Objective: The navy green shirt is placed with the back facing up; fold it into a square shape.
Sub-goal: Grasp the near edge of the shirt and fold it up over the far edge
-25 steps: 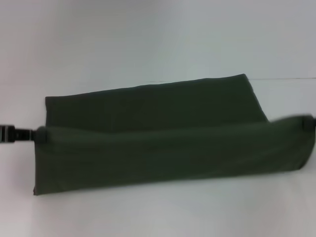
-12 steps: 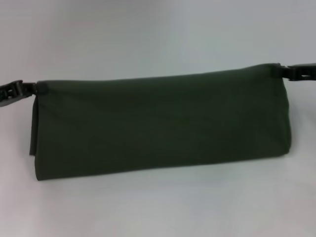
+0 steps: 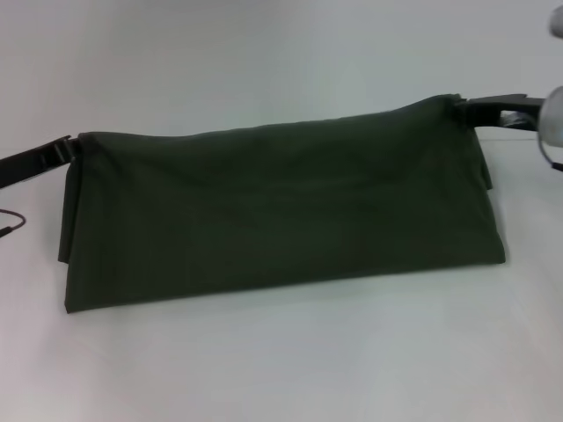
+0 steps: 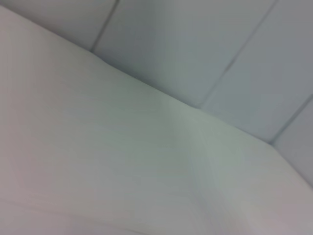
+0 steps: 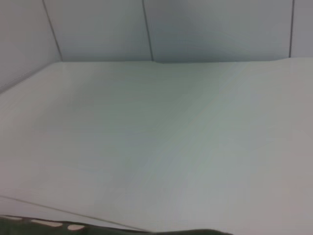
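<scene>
The navy green shirt (image 3: 281, 211) lies across the white table (image 3: 281, 369) as a long dark olive band, plain side up, folded over on itself. My left gripper (image 3: 69, 148) holds its far left corner. My right gripper (image 3: 464, 110) holds its far right corner, slightly raised. Both are shut on the cloth, and the far edge between them sags a little. A strip of the shirt with cream marks shows at the edge of the right wrist view (image 5: 49, 226). The left wrist view shows only table and wall.
A thin cable (image 3: 9, 221) hangs at the left edge near my left arm. A grey part of my right arm (image 3: 554, 119) stands at the far right. The table's far edge meets panelled walls (image 5: 146, 29).
Both grippers have carried the shirt's near edge up and over to the far side, doubling the band. Since the last frame the right corner has moved farther and the left has moved slightly farther too.
</scene>
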Motion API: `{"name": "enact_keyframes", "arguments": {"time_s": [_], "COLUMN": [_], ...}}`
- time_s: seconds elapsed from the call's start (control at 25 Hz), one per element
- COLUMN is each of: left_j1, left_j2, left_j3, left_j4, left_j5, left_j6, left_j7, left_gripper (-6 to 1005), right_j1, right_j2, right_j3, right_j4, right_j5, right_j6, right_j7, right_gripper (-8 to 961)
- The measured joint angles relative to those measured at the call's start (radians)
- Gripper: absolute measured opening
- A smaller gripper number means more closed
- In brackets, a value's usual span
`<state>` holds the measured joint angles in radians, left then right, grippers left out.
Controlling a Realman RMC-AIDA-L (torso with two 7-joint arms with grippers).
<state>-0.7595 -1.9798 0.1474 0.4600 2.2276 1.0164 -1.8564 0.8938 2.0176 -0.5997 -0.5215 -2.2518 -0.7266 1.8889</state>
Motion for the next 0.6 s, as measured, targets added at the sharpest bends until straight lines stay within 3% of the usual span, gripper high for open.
{"name": "enact_keyframes", "arguments": {"time_s": [0.2, 0.44, 0.6], "left_j1": [-0.028, -0.042, -0.048], "left_j2": [-0.05, -0.066, -0.08], "left_j3": [0.0, 0.001, 0.001], "left_j4": [-0.036, -0.083, -0.103], "left_j5": [-0.074, -0.134, -0.163], "left_j6": [-0.164, -0.272, -0.342], "left_j7": [0.125, 0.208, 0.232], "left_gripper": [49, 58, 65], "right_j1": [0.017, 0.031, 0.043], "right_j2": [0.03, 0.063, 0.069], "right_j3": [-0.058, -0.117, -0.127], "right_j4": [0.039, 0.059, 0.085], "right_j5": [0.002, 0.003, 0.003], "right_j6": [0.137, 0.273, 0.343], "right_j7": [-0.001, -0.025, -0.055], "right_gripper": [170, 181, 188]}}
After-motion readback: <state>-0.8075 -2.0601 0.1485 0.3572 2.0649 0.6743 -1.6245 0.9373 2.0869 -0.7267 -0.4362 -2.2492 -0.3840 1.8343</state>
